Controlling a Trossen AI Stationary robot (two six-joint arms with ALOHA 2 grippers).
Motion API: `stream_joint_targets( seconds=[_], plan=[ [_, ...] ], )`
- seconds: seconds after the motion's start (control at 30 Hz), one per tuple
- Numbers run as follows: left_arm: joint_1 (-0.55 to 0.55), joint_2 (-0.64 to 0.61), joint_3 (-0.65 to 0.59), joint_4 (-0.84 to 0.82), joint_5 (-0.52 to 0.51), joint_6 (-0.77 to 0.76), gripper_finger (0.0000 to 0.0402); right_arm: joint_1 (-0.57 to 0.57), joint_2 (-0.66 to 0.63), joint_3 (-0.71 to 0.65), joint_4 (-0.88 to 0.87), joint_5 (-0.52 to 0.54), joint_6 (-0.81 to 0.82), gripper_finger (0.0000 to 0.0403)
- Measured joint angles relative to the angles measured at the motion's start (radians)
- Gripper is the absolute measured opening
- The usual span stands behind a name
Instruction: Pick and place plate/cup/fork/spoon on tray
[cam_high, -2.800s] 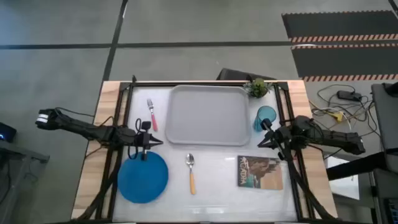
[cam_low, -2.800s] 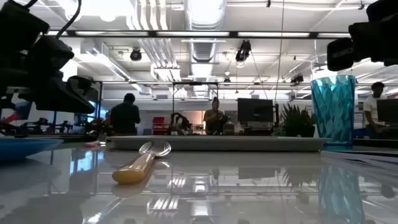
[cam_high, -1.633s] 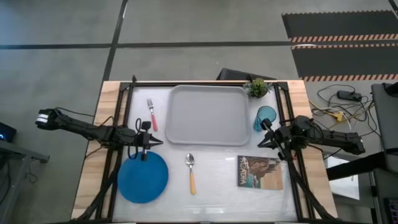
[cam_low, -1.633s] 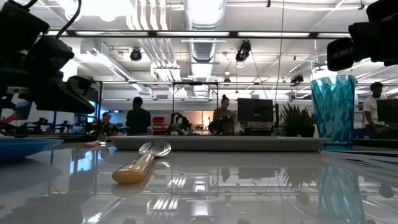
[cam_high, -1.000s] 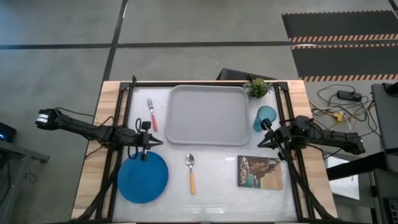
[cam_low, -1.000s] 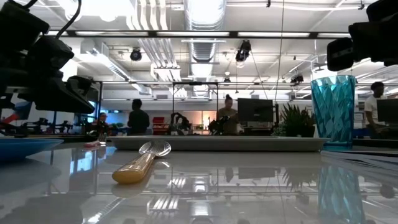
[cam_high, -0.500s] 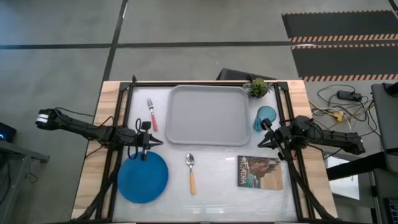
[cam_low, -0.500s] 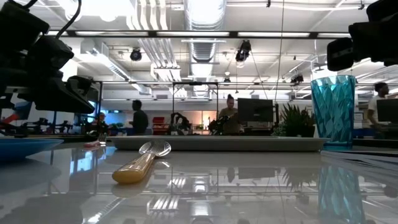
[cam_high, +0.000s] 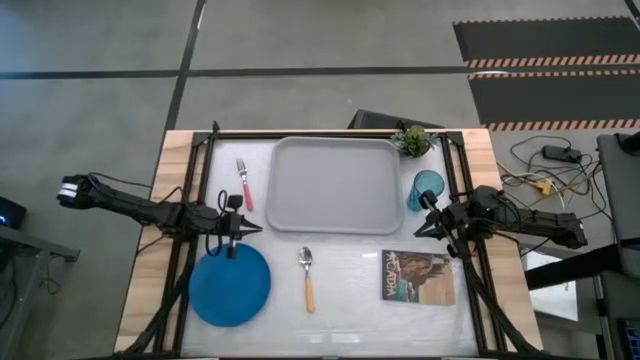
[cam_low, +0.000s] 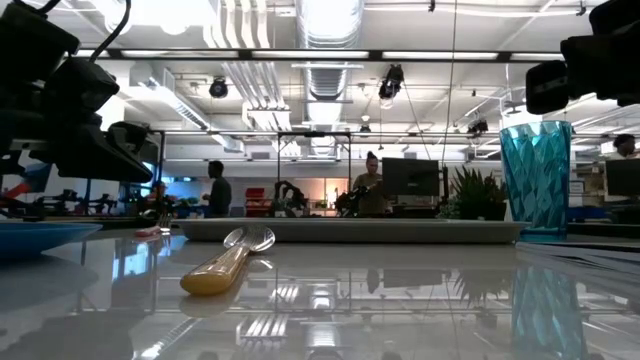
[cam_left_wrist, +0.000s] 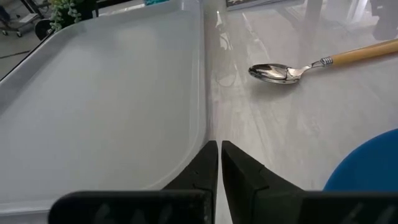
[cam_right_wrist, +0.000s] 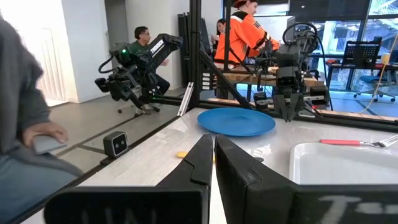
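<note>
Nothing is loaded yet: the grey tray (cam_high: 336, 186) sits bare mid-counter. Around it lie the pink-handled fork (cam_high: 243, 184), the blue plate (cam_high: 230, 285), the orange-handled spoon (cam_high: 308, 278) and the teal cup (cam_high: 427, 188), each within an arm's reach. The left tool (cam_high: 232, 234) hangs above the plate's far edge, fingers pressed together and empty. The right tool (cam_high: 425, 222), likewise closed and empty, waits just beside the cup.

Left gripper (cam_high: 232, 250) low at counter's left side, fingers together. Right gripper (cam_high: 420, 232) at right side, fingers together. Both empty.
</note>
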Motion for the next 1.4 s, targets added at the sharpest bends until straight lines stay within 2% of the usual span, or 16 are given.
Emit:
stream_joint_targets(
  seconds=[0.6,0.73,0.8,0.9,1.0,1.07,1.2,1.3,1.4],
  plan=[
    [0.0,0.0,0.0,0.0,0.007,0.003,0.0004,0.0,0.0,0.0,0.0,0.0,0.0,0.0009],
    [0.0,0.0,0.0,0.001,-0.02,0.253,0.0004,0.0,0.0,0.0,0.0,0.0,0.0,0.0009],
    [0.0,0.0,0.0,0.024,-0.025,0.284,0.0004,0.0,0.0,0.0,0.001,0.0,-0.072,0.0009],
    [0.0,-0.001,0.0,0.052,-0.026,0.287,0.0004,0.0,0.0,0.0,0.001,0.001,-0.322,0.0009],
    [0.0,-0.001,0.0,0.113,-0.024,0.286,0.0004,0.0,0.0,0.0,0.002,0.0,-0.491,0.0009],
    [-0.001,0.0,0.0,0.181,0.013,0.279,0.0004,0.0,0.0,0.0,0.002,0.0,-0.53,0.0009],
    [-0.002,0.012,0.0,0.402,0.106,0.131,0.0004,0.0,0.0,0.0,0.003,0.0,-0.479,0.0009],
    [-0.001,0.02,0.0,0.587,0.107,0.002,0.0004,0.0,0.0,0.0,0.014,0.0,-0.41,0.0009],
    [-0.001,0.024,0.0,0.746,0.107,-0.035,0.0004,0.0,0.0,0.0,0.038,-0.002,-0.365,0.0009]
  ],
)
